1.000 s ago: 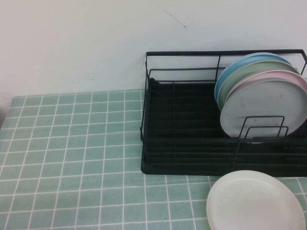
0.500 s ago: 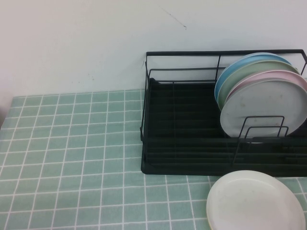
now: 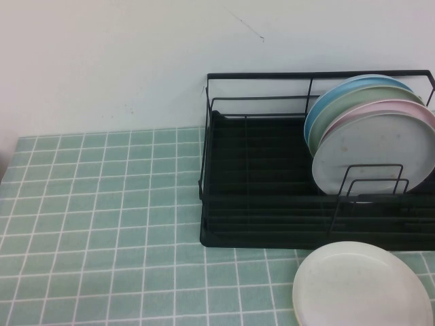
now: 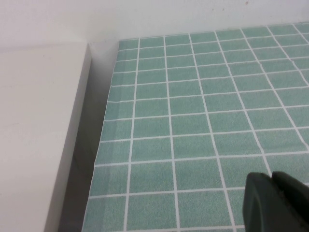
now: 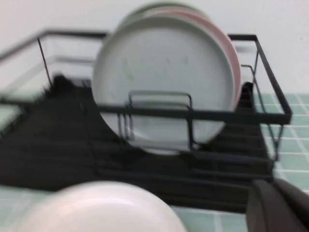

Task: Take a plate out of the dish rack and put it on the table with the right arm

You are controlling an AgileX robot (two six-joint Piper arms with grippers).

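The light grey plate (image 3: 377,155) stands upright at the front of a row of plates in the black dish rack (image 3: 272,204), behind the small looped divider. It also shows in the right wrist view (image 5: 164,82), with the rack (image 5: 58,145) around it. My right gripper (image 5: 275,186) is shut and empty, well above the table in front of the rack's right end, apart from the plate. My left gripper (image 4: 273,179) is shut and empty over the tiled table (image 4: 193,106) near its left edge. Neither arm shows in the high view.
A cream-white plate (image 3: 361,285) lies flat on the table (image 3: 102,204) in front of the rack, also in the right wrist view (image 5: 101,208). Pale pink (image 3: 401,107), green and blue plates stand behind the grey one. A white wall is behind.
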